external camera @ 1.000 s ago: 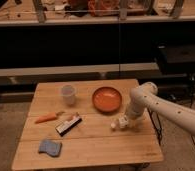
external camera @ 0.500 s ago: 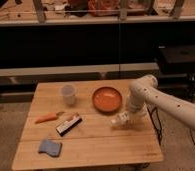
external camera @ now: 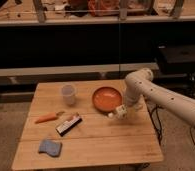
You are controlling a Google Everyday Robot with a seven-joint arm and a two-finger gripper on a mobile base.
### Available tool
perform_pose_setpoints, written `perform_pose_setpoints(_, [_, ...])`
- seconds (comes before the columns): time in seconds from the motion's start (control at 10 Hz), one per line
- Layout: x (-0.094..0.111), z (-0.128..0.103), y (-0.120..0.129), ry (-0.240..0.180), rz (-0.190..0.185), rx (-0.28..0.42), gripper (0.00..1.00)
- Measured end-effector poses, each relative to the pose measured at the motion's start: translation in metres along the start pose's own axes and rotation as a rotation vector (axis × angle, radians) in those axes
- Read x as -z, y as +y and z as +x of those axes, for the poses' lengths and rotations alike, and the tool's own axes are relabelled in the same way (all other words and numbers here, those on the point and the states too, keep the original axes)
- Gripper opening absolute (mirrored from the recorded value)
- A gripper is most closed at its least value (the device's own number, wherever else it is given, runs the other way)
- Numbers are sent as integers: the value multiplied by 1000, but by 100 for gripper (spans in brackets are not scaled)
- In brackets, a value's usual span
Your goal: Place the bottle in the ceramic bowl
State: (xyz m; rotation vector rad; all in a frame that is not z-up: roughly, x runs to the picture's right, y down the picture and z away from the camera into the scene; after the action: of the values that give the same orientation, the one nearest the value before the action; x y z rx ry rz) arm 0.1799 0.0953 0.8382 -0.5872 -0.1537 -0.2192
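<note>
The orange-red ceramic bowl sits on the wooden table, right of centre. My gripper hangs from the white arm that reaches in from the right, just off the bowl's front right rim. It is shut on the small white bottle. The bottle lies roughly level, a little above the table, with its pale end pointing left past the bowl's front edge. The bowl's inside looks empty.
A translucent white cup stands left of the bowl. A carrot, a black-and-white flat box and a blue sponge lie on the left half. Dark shelving stands behind the table.
The gripper has risen and moved toward the bowl with the bottle, which has come off the table and now hangs at the bowl's front right rim.
</note>
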Motion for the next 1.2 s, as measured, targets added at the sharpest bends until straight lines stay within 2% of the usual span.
perform_pose_setpoints(0.6, [8, -8, -32, 4, 19, 35, 1])
perform_pose_setpoints(1.2, [10, -16, -46, -3, 26, 68, 1])
